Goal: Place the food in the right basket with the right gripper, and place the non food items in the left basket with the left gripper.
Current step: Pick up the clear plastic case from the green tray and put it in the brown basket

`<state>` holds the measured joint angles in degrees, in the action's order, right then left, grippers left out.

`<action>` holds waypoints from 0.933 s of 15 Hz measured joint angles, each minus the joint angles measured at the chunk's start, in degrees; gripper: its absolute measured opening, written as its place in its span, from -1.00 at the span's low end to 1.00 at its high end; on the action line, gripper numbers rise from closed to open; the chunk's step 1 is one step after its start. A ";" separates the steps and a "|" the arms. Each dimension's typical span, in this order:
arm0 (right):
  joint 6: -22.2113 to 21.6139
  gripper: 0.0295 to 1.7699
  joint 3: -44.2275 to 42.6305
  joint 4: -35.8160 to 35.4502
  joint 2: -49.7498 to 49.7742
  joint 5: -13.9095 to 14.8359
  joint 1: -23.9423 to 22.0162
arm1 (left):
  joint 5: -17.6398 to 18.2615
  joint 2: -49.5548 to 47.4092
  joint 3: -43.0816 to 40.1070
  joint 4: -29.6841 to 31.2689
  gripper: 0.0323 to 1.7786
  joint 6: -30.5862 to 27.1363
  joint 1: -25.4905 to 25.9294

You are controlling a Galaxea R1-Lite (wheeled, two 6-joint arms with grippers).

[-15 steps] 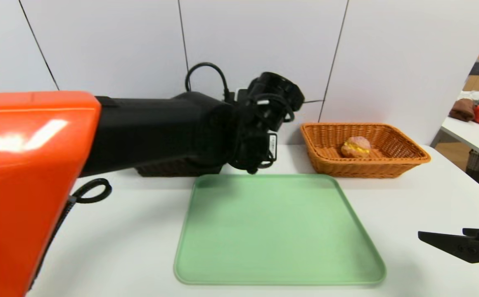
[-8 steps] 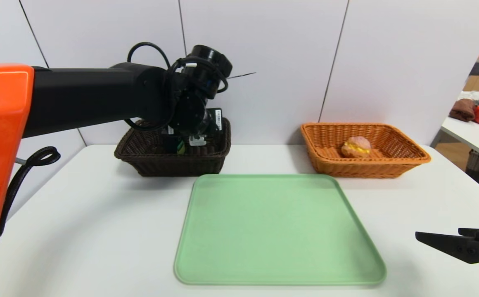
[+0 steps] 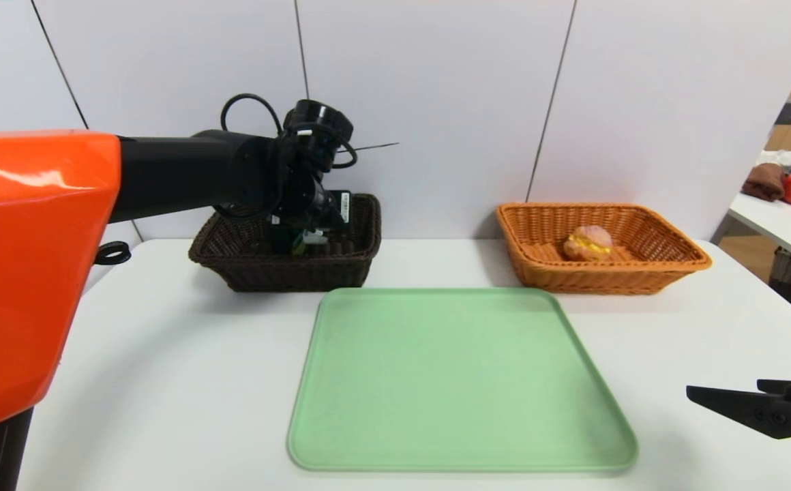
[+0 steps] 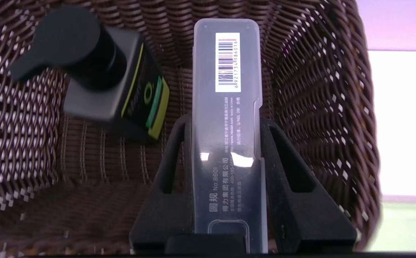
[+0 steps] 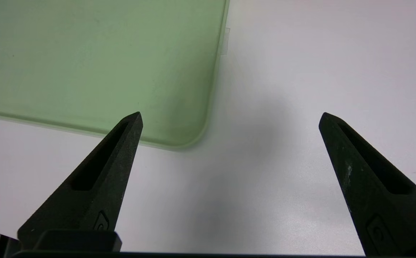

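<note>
Two black fingers of the left gripper squeeze the long clear case from both sides, with a barcode sticker on its end. The dark brown basket is under this gripper, and the black pump bottle sits in it, just beside the case. The right gripper is wide open over the white table, near a corner of the green tray. Farther ahead of it, the bun sits in the orange basket.
</note>
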<state>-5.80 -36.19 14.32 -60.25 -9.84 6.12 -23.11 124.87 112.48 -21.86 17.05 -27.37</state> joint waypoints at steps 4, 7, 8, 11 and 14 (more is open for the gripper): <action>-0.04 0.92 0.00 0.00 0.11 0.00 0.00 | 2.41 1.79 0.02 5.61 -0.38 -4.96 0.48; 0.00 0.92 -0.02 0.02 0.11 0.02 0.00 | 5.81 1.90 0.00 7.51 -0.38 -10.67 0.96; 0.00 0.92 -0.02 0.02 0.11 0.04 0.00 | 6.97 1.87 -0.07 7.69 -0.38 -12.81 0.96; -0.06 0.92 -0.02 0.11 0.13 0.06 0.00 | 10.78 1.76 -0.24 8.56 -0.38 -19.22 2.29; -0.04 0.92 0.00 0.11 0.13 0.13 0.00 | 12.98 1.49 -0.88 9.22 -0.38 -24.22 3.08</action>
<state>-5.84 -36.19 14.43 -60.11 -9.70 6.12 -10.13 126.36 111.60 -12.64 -7.17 -24.28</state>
